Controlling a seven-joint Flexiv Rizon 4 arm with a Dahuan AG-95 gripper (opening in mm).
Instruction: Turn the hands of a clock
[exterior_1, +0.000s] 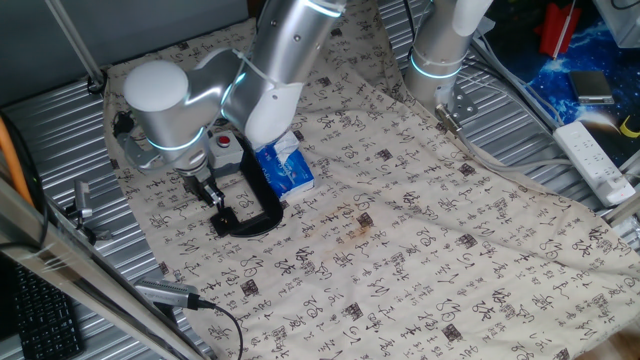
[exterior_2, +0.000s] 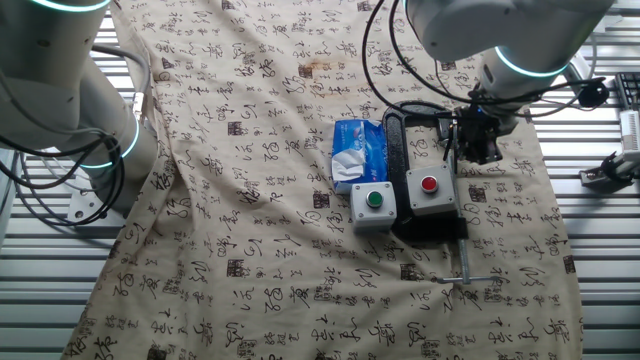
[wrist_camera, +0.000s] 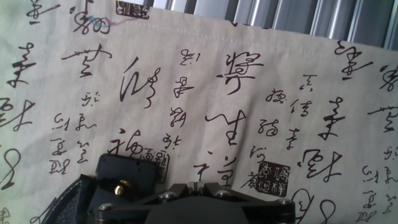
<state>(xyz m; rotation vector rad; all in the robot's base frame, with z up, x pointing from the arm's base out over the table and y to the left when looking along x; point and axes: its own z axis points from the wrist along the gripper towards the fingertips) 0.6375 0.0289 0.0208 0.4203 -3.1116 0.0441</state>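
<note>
The end effector is hanging low over the desk, right at the open end of a black C-clamp that is lying flat on the calligraphy-printed cloth. In one fixed view the clamp's curved frame is sweeping out beside the fingers, and the blue tissue box is sitting just behind it, touching or nearly touching the frame. A grey box with a red button is peeking out behind the arm.

The other fixed view is showing what the first hides — two grey boxes side by side, one with a green button and one with a red button, the second resting over the clamp's long bar. The clamp's screw handle is sticking out past the boxes, away from the end effector. From here the fingers are dark and bunched against the arm, so whether they are wide or narrow cannot be told.

The hand view is showing the clock itself — a small black square body with a brass centre, sitting on the clamp's rounded black edge, just below and to one side of the end effector's metal base. The closed fingertips are showing at the bottom of this view, and no contact with the clock can be made out.
</note>
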